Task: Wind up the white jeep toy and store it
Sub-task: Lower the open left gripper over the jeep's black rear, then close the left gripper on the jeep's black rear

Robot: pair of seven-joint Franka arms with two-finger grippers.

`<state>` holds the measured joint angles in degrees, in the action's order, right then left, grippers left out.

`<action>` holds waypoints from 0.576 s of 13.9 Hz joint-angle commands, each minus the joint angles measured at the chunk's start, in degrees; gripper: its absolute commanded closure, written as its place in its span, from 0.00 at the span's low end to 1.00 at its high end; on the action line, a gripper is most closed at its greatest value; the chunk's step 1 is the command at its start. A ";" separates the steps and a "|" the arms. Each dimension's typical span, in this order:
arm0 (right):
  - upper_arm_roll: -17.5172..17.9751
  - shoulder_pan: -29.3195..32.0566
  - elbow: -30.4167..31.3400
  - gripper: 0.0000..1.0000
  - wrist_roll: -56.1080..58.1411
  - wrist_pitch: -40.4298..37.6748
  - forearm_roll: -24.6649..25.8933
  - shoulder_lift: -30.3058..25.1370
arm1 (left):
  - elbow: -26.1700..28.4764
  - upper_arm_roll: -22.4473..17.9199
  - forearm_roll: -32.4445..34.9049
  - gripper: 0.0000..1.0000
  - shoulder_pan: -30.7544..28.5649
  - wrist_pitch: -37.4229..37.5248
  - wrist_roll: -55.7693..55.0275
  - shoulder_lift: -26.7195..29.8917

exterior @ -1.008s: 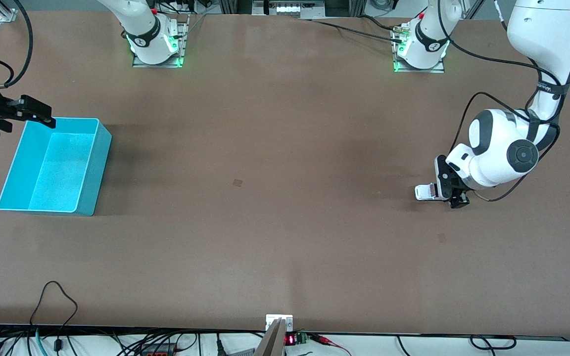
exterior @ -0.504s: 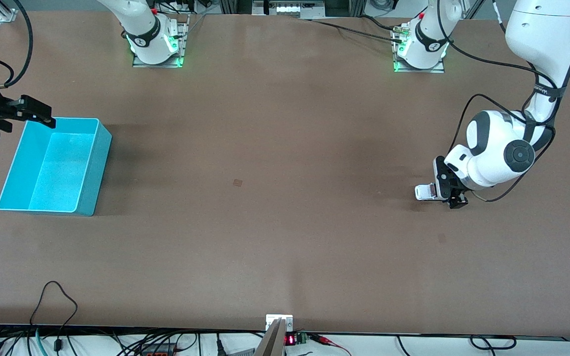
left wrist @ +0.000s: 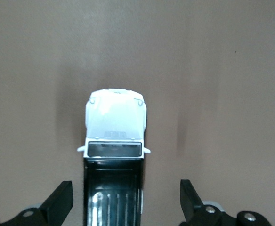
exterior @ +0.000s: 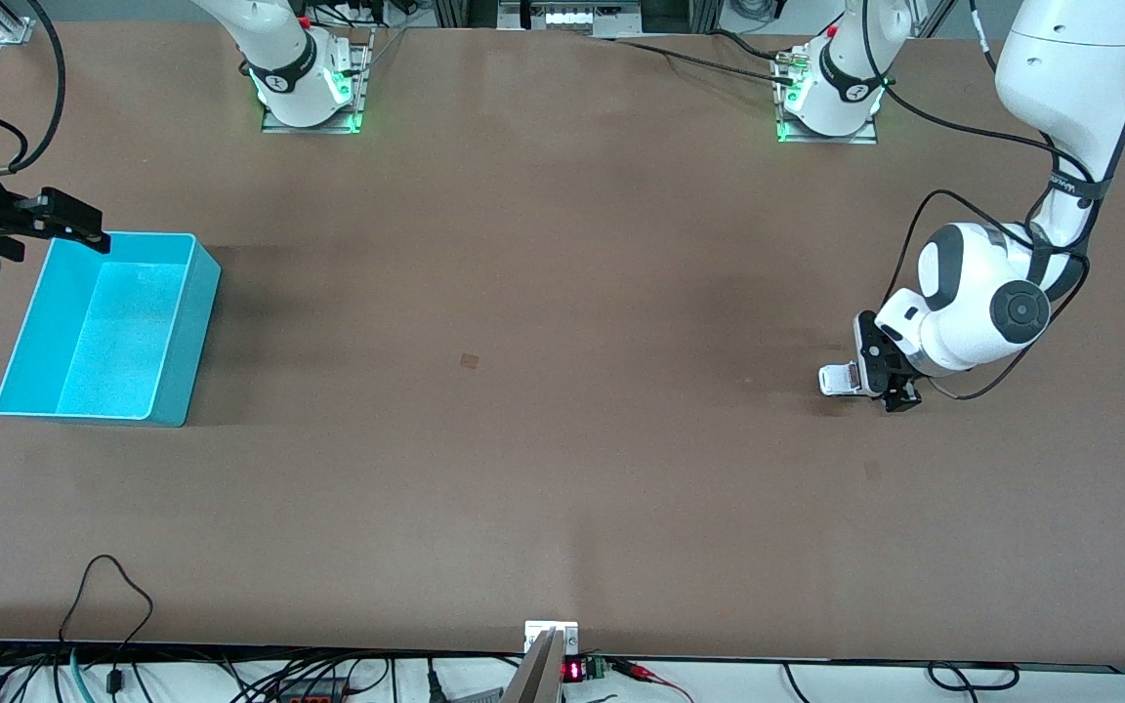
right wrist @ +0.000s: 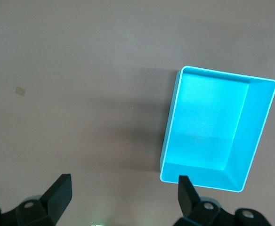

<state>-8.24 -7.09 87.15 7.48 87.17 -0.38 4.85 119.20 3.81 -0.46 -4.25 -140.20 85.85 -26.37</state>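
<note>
The white jeep toy (exterior: 841, 379) stands on the brown table toward the left arm's end. In the left wrist view the white jeep toy (left wrist: 114, 141) shows its white hood, dark windscreen and black ribbed rear roof. My left gripper (exterior: 887, 376) is low at its rear and open. In the left wrist view my left gripper (left wrist: 125, 202) has one finger on each side of the rear roof, with gaps. The turquoise bin (exterior: 104, 332) stands empty toward the right arm's end. My right gripper (exterior: 84, 232) waits open over the bin's corner. In the right wrist view my right gripper (right wrist: 123, 193) is empty.
The bin (right wrist: 213, 122) shows empty in the right wrist view too. The arm bases (exterior: 309, 88) stand along the table's edge farthest from the front camera. Cables (exterior: 113, 596) and a small display lie at the edge nearest that camera.
The left arm's wrist and elbow have shifted slightly toward the jeep. The left gripper and the jeep stay about where they were. The right arm has not moved.
</note>
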 commanded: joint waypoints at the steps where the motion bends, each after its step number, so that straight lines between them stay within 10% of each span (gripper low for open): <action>1: 0.24 -0.03 -0.32 0.00 -0.54 -0.51 -0.15 -0.19 | 1.91 0.41 0.10 0.00 -0.58 -2.09 1.16 0.36; 8: 0.16 0.32 -0.23 0.00 -0.45 -0.60 -0.15 -0.19 | 1.92 0.41 0.10 0.00 -0.58 -2.18 1.34 0.27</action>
<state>-8.24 -7.10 87.15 7.48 87.17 -0.38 4.85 120.46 3.83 -0.46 -4.38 -141.68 85.90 -26.64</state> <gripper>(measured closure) 0.000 0.000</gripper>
